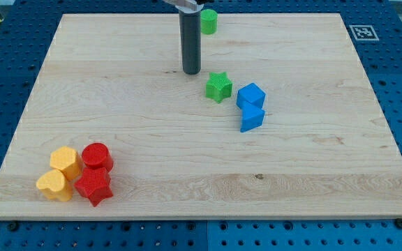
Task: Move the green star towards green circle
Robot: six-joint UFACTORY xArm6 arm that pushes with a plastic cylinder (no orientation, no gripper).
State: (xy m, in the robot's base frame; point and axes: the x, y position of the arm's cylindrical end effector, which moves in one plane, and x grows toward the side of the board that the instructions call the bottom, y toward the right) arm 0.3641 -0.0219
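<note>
The green star [218,87] lies on the wooden board, a little right of the middle in the upper half. The green circle [209,21] stands near the view's top edge of the board, straight above the star. My dark rod comes down from the view's top, and my tip [191,72] rests on the board just left of and slightly above the green star, with a small gap between them. The rod's upper part stands just left of the green circle.
A blue cube [250,95] and a blue triangular block [252,118] sit just right of the star. At the view's bottom left cluster a red cylinder [97,156], a red star [93,186], a yellow hexagon [65,161] and a yellow heart [53,185].
</note>
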